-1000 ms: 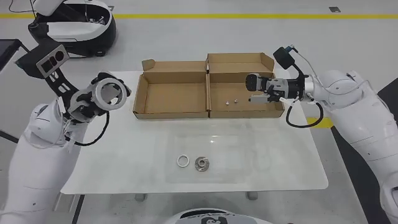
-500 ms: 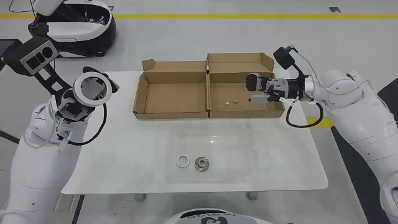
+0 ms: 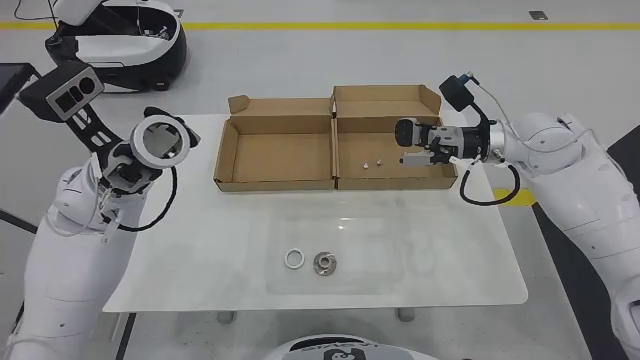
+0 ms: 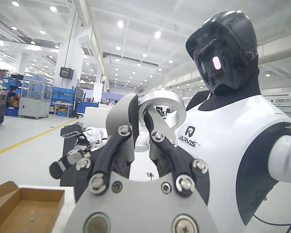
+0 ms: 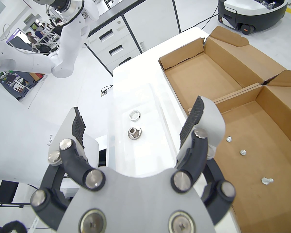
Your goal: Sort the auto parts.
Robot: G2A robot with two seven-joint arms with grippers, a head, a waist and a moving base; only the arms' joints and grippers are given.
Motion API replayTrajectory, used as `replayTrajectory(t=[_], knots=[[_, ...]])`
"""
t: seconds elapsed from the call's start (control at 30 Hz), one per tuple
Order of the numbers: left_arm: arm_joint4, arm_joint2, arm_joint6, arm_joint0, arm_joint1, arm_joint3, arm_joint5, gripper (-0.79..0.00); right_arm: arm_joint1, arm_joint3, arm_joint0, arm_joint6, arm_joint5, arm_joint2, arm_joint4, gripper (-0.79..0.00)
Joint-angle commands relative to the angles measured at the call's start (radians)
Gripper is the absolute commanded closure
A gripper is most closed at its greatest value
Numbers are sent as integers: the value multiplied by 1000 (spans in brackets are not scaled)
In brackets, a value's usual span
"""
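Left gripper (image 4: 141,112) fingers clamp the large metal ring (image 4: 178,109), high over the desk (image 3: 220,250) left edge; right gripper (image 5: 138,107) fingers spread wide, empty. I'd lower the ring level into the left cardboard box (image 3: 275,155) before releasing.

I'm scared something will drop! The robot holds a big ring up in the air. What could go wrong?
The left gripper pinches just one side of the big ring, high up near the table edge, so it could slip and fall to the floor. The small ring and the metal piece lie close together; grabbing one might knock the other.
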Motion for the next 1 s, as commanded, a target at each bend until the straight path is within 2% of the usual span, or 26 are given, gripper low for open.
replayTrajectory(t=[0.0,0.43,0.97], knots=[[-18,-2,0,1,-5,-3,0,0,0,0,0,0,0,0,0,-785],[-97,-24,0,8,-39,-6,0,0,0,0,0,0,0,0,0,-785],[-97,-24,0,8,-39,-6,0,0,0,0,0,0,0,0,0,-785]])
